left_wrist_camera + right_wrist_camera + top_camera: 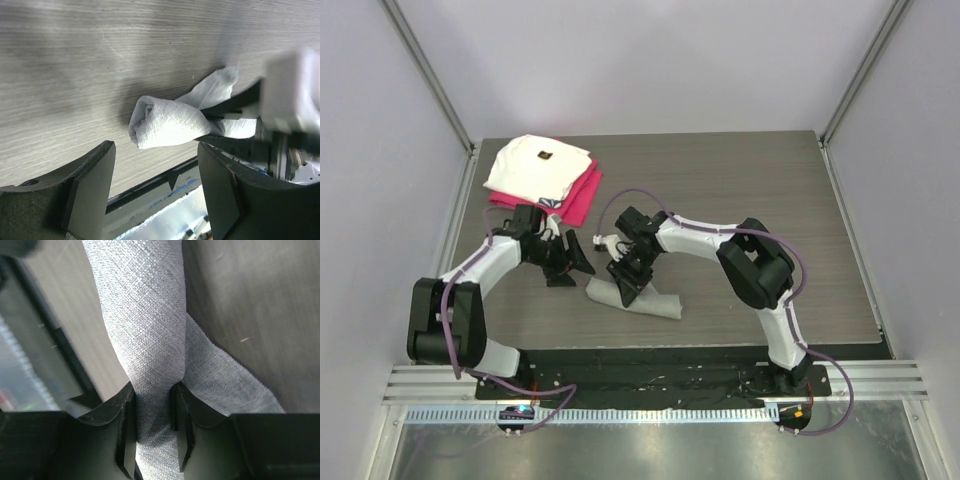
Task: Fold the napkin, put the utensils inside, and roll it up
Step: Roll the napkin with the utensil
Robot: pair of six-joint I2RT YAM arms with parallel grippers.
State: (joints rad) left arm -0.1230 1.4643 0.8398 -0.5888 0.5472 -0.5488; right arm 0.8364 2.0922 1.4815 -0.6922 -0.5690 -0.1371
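Observation:
The light-grey napkin point(650, 301) lies rolled into a short tube near the table's front edge. My right gripper point(625, 283) is shut on the roll; in the right wrist view both fingers pinch the napkin point(150, 340) at its middle, with the gripper point(152, 415) low in frame. My left gripper point(570, 262) hangs open and empty just left of the roll. In the left wrist view the roll's end point(165, 122) lies ahead of the open gripper point(155, 185), apart from it. The utensil is hidden.
A folded white cloth with a small dark mark point(538, 165) lies on a magenta-red folded cloth point(582, 195) at the back left. The table's front edge and black base rail point(660, 375) run close in front of the roll.

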